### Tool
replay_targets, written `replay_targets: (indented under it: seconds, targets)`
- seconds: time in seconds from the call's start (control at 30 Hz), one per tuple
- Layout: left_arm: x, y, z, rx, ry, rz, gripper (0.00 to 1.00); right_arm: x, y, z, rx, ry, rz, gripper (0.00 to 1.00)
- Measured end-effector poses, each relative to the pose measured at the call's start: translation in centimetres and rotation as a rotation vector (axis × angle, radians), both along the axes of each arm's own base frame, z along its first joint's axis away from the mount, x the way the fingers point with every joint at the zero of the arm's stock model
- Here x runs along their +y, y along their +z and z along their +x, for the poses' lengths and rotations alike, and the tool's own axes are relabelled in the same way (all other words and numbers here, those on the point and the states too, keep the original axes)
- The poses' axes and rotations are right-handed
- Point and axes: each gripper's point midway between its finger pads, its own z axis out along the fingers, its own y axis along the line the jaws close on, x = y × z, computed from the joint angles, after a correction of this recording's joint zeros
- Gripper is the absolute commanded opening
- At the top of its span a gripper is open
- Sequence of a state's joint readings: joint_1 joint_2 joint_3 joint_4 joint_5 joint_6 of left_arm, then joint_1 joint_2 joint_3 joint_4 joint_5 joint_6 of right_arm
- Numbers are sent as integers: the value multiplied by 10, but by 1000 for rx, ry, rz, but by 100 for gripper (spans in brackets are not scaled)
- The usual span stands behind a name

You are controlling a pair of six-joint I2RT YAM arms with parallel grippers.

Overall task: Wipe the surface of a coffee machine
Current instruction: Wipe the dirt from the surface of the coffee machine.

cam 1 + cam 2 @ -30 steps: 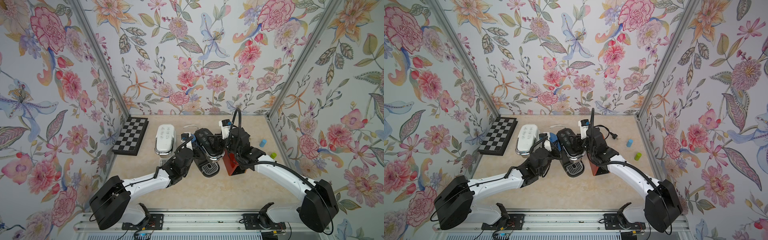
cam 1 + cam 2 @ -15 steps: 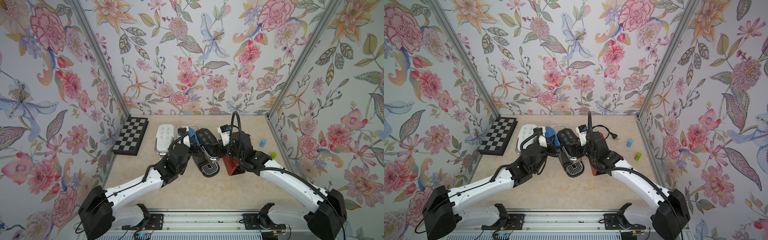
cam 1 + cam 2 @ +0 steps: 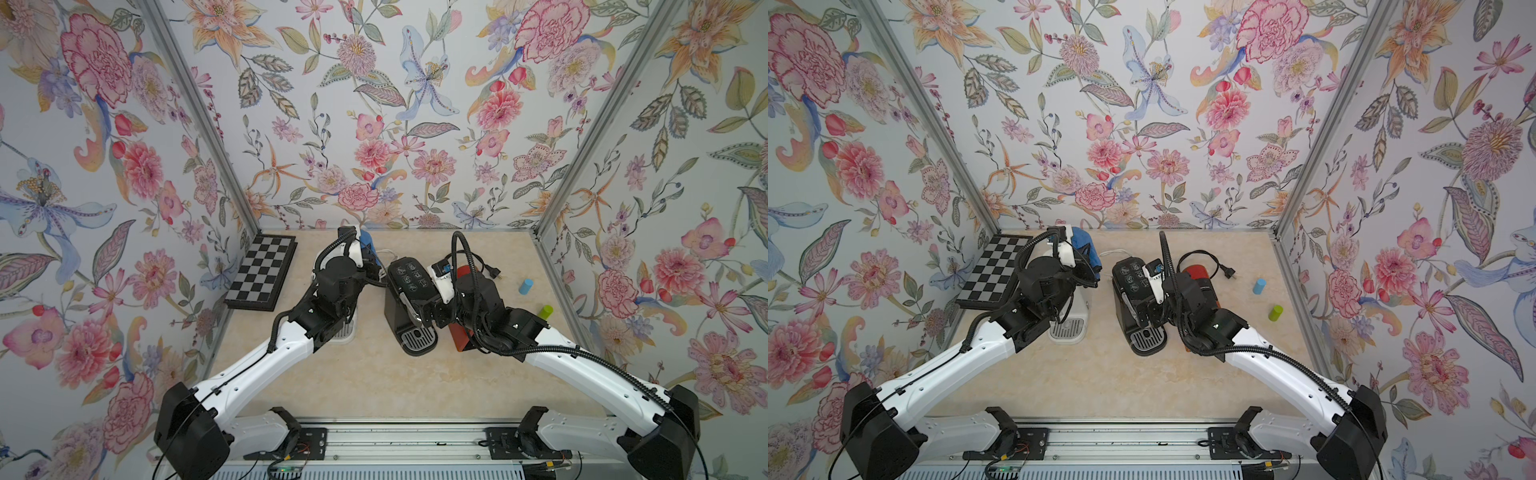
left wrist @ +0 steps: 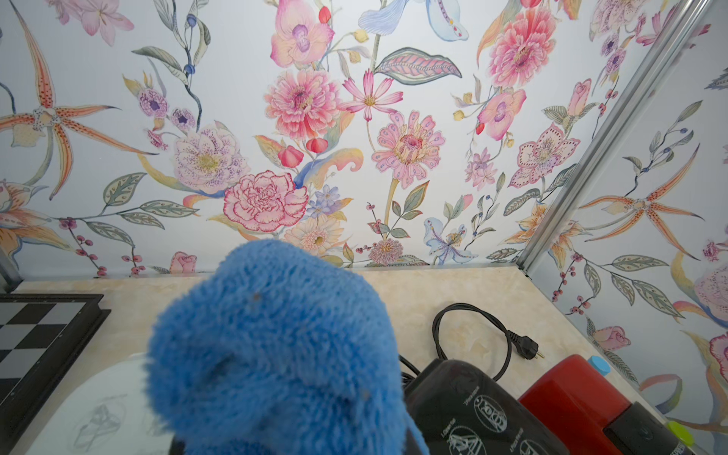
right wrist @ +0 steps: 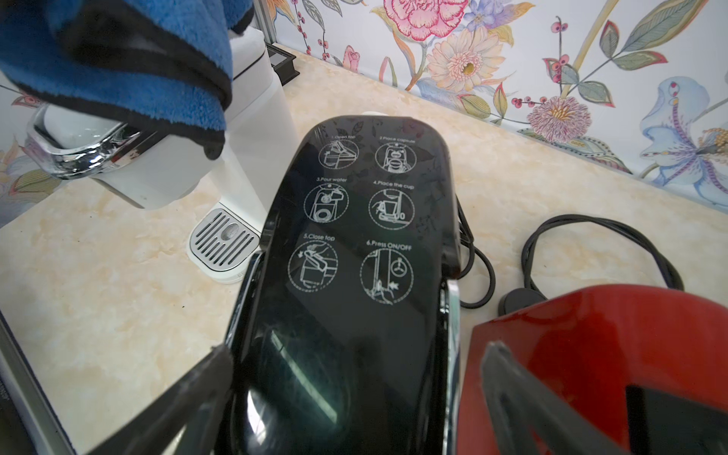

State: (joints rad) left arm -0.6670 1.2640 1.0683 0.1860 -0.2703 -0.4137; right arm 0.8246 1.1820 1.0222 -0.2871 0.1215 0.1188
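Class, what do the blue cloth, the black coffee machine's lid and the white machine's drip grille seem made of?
Blue cloth: fluffy matt pile, probably microfibre.
Black coffee machine's lid: glossy, mirrors light streaks, likely plastic.
White machine's drip grille: slotted, silvery sheen; metal or metallised plastic, cannot tell.

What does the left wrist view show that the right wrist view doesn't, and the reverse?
Only the left wrist view: the blue cylinder and green cylinder, peeking past the red machine. Only the right wrist view: the drip tray of the white machine, and the right pincer, open, its fingers either side of the black coffee machine. Both: the blue cloth, the black coffee machine, the red machine and a black cord.
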Motion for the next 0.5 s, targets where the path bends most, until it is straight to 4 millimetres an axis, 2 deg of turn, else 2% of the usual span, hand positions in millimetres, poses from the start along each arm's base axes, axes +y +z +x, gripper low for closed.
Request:
replay_targets:
  seconds: [0.1,0.2,0.3,0.5]
  targets:
    - [-13,15,14,-20,-41,8,0,4,0,-5,-3,18,-12,100]
    - [-27,15,26,-18,-82,27,0,3,-2,-6,2,16,-21,100]
    - [-38,1,37,8,-122,40,0,3,-3,-7,5,17,-24,100]
    - [-45,-33,63,63,-174,47,0,5,-4,-9,3,22,-30,100]
